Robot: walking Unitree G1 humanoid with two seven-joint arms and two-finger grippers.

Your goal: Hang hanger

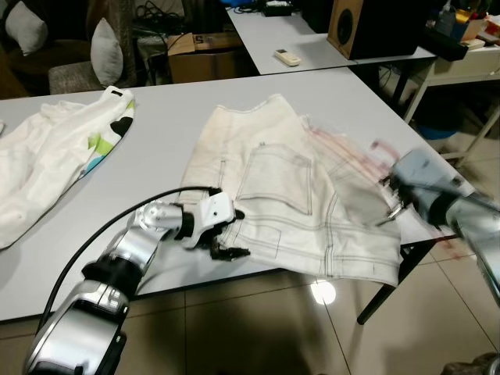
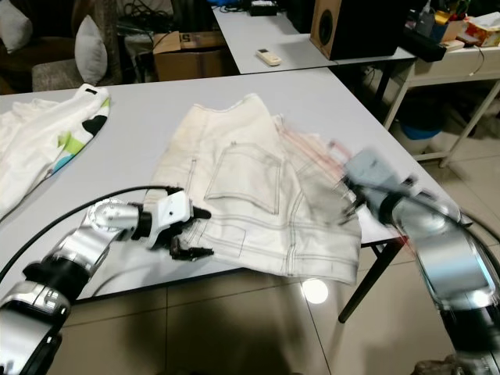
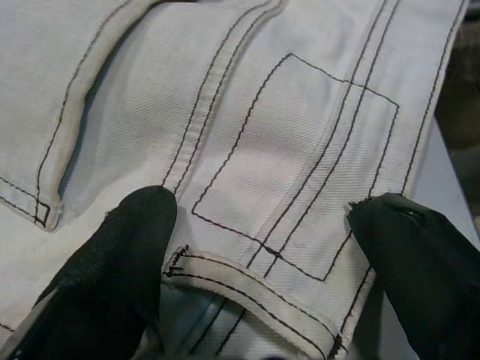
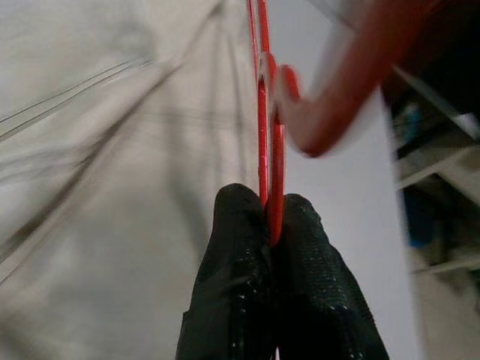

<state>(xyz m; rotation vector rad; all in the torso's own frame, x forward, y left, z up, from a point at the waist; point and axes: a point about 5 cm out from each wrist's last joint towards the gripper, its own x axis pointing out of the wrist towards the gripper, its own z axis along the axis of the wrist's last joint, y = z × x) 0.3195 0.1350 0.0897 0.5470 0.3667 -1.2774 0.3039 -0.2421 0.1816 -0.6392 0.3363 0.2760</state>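
Two head cameras look forward and down from above the near edge of the grey desk (image 1: 156, 133), the right eye set slightly aside, both taking in the same white trousers (image 1: 289, 195) and both arms. The left wrist camera peers along its black fingers (image 3: 112, 277), which stand apart, very close over the trousers' stitched hem at the desk's near edge. The right wrist camera looks along its pressed-together fingers (image 4: 240, 292) at a red hanger (image 4: 268, 150), close up and blurred, apparently above the same cloth.
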